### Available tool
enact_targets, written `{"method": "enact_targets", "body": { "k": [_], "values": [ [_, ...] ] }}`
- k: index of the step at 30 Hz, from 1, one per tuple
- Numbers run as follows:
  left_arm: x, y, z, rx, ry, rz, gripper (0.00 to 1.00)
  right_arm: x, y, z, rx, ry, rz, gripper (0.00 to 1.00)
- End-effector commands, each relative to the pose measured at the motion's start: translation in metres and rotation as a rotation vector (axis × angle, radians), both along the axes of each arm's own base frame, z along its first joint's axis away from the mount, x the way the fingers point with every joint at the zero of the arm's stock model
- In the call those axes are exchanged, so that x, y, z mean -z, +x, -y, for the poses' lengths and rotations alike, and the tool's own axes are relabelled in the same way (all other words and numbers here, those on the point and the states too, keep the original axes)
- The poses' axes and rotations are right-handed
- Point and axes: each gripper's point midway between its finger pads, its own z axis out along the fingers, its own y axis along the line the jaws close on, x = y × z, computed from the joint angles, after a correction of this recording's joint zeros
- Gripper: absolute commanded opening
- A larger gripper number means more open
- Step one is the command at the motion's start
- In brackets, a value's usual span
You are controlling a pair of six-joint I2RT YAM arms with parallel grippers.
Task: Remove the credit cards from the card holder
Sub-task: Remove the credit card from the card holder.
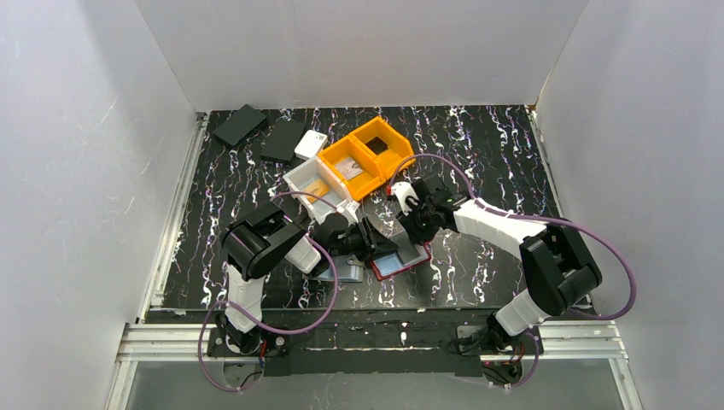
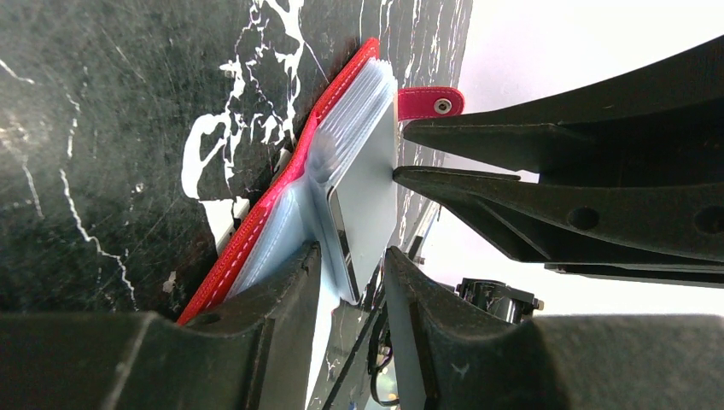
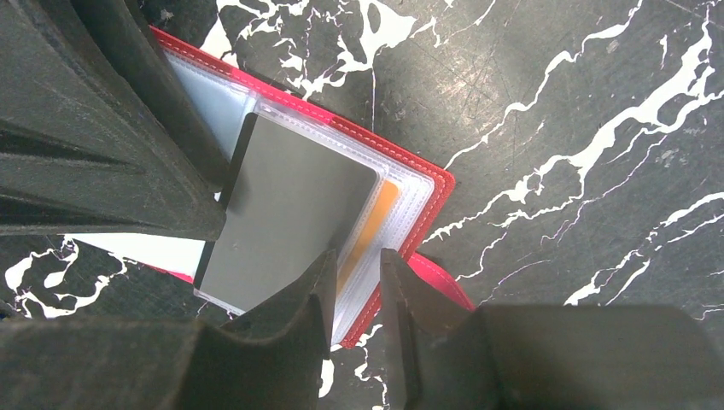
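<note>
Card holder: red, lying open on the desk near the front middle, between the two arms. Its clear pockets are fanned up and a red snap tab sticks out at one side.
Cards: a dark card sits in the top pocket, and an orange card shows through the pockets beneath.
Left fingers: closed partway on one clear sleeve that has a card edge inside, holding it up off the red cover.
Right fingers: a narrow gap, set across the free edge of the pockets with the tips touching them. Whether they pinch anything I cannot tell.
Left arm: elbow folded near its base, forearm reaching right and low over the holder.
Right arm: elbow bent at the right, forearm running left, wrist tipped down onto the holder.
Around: a white bin and an orange bin just behind the fingers. Two flat black things and a small white box lie at the back left, close together.
</note>
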Motion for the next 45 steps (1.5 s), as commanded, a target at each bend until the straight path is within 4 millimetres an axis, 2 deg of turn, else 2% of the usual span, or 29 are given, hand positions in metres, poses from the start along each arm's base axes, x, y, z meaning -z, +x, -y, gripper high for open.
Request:
{"method": "enact_targets", "body": {
  "k": [1, 22, 27, 45],
  "values": [
    [-0.004, -0.003, 0.003, 0.008, 0.013, -0.003, 0.33, 0.001, 0.008, 0.003, 0.006, -0.045, 0.025, 0.32],
    [0.000, -0.005, 0.005, 0.015, 0.018, -0.012, 0.33, -0.006, 0.008, 0.004, 0.003, -0.044, 0.047, 0.20],
    [0.001, -0.005, 0.004, 0.013, 0.022, -0.013, 0.33, -0.008, 0.008, 0.004, 0.001, -0.037, 0.054, 0.14],
    [0.003, -0.003, 0.007, 0.011, 0.019, -0.023, 0.33, -0.003, 0.001, 0.001, -0.014, -0.022, 0.019, 0.13]
  ]
}}
